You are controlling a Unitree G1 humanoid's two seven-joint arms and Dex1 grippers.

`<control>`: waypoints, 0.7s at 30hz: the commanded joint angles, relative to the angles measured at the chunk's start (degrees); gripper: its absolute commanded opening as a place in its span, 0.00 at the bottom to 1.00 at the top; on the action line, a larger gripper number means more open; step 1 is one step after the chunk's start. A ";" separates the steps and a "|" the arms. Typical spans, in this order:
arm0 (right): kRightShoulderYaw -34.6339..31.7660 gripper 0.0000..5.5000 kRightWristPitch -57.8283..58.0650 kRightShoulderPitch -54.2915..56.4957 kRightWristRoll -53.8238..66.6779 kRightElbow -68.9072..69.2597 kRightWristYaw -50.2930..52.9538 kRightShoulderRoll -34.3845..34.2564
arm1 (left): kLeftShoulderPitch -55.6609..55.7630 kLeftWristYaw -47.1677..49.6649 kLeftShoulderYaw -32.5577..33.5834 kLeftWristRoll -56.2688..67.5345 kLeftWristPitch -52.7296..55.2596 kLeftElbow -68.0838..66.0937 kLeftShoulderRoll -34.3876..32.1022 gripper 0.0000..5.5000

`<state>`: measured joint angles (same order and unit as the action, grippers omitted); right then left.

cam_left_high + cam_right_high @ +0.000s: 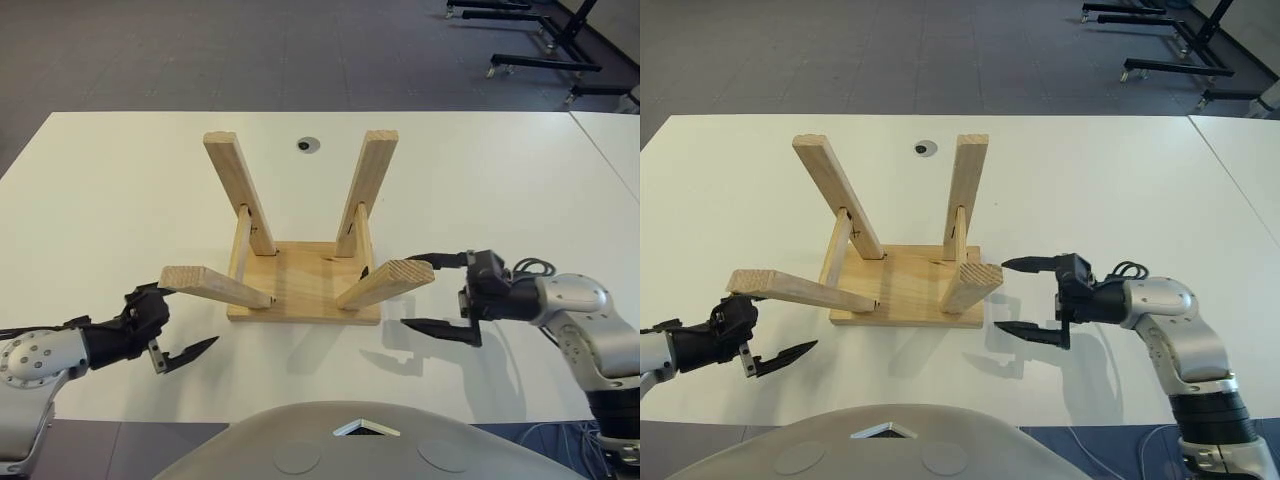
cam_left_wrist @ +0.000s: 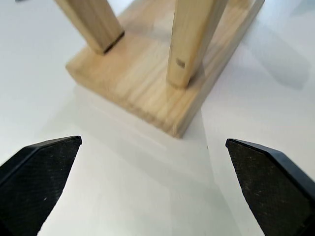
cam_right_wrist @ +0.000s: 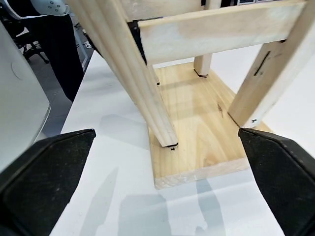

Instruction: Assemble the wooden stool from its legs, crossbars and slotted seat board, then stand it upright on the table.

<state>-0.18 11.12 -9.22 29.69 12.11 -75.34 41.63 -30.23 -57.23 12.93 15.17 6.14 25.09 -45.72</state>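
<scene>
Both pincers sit closest. The left pincer [image 2: 153, 142] is off the stool's near-left corner and the right pincer [image 1: 1000, 296] off its near-right, each spread wide with nothing between the fingers. The stool [image 1: 300, 250] lies upside down, seat board [image 1: 300, 292] flat on the surface [image 1: 120, 190], legs [image 1: 372, 180] slanting upward. From the head, the left pincer's upper finger is hidden behind the near-left leg [image 1: 215, 286]; its wrist view shows both. The right wrist view shows a crossbar [image 3: 211, 34] broadside.

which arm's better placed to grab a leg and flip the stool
Right, probably: the right gripper is open level with the near right leg's end, while the left gripper hangs below its leg.
</scene>
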 commanded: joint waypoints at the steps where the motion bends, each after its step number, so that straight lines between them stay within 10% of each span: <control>1: 2.55 0.97 -3.45 1.89 -3.09 -1.17 0.72 -1.64 | 4.27 0.26 -3.79 -1.48 -0.57 0.69 -0.31 0.98; 12: 9.77 0.70 -6.83 5.04 -7.55 -5.29 1.53 -5.67 | 9.69 -0.19 -11.51 -3.66 -0.34 -0.90 -0.43 0.98; 21: 12.69 0.34 -8.18 8.72 -8.67 -7.53 2.08 -8.22 | 14.30 -0.21 -16.52 -3.73 -2.10 -4.17 1.26 0.67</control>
<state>12.09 3.57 -1.86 21.71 4.93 -73.38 33.65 -17.23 -57.37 -2.46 11.95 4.68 21.44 -44.94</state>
